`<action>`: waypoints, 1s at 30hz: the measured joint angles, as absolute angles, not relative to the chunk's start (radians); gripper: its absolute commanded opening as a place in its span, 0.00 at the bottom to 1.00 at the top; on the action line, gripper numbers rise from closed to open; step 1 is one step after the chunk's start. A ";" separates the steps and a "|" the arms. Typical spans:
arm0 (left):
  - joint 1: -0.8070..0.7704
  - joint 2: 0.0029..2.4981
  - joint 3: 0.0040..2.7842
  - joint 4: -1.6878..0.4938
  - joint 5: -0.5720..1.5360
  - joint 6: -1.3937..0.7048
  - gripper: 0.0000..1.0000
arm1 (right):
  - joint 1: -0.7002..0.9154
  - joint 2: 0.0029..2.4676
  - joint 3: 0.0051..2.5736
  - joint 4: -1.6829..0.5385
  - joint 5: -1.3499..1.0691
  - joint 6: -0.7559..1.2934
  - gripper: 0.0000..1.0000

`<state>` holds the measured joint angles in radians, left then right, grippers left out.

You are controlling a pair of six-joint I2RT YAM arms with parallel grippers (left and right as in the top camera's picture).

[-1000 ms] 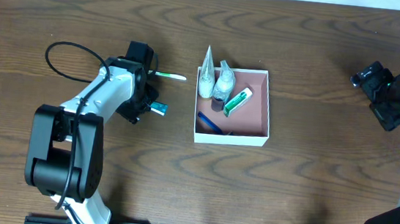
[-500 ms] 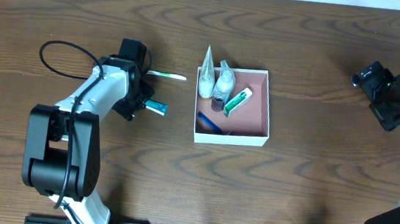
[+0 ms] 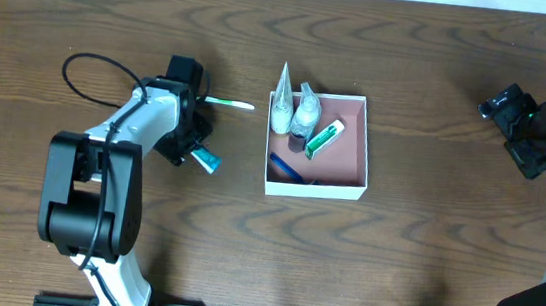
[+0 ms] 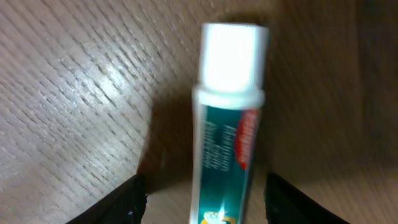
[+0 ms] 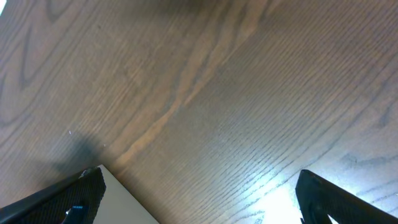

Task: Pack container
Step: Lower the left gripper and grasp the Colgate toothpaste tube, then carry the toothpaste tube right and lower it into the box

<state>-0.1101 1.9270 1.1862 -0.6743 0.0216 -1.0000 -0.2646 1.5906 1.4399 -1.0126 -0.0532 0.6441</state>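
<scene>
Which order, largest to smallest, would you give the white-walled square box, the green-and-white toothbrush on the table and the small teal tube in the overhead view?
1. White-walled square box, by far the largest.
2. Green-and-white toothbrush, long but thin.
3. Small teal tube, shorter; it may be tilted, so this is slightly unsure.

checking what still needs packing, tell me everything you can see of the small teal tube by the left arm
The small teal tube has a white cap and a teal body with a red printed band. It looks like plastic and is blurred in the wrist view. It sits between the left gripper's dark fingers, cap pointing away from them, over the wooden table. The fingers do not press on it yet. It is outside the container, on the left arm's side.
</scene>
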 measured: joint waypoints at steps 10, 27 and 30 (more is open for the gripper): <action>-0.108 1.935 1.196 -0.680 0.030 -0.917 0.34 | -0.265 1.591 1.440 -1.013 -0.053 0.644 0.99; -0.107 1.935 1.207 -0.736 0.056 -0.719 0.21 | -0.265 1.591 1.440 -1.013 -0.053 0.644 0.99; -0.107 1.935 1.214 -0.764 0.062 -0.697 0.21 | -0.265 1.591 1.440 -1.013 -0.053 0.644 0.99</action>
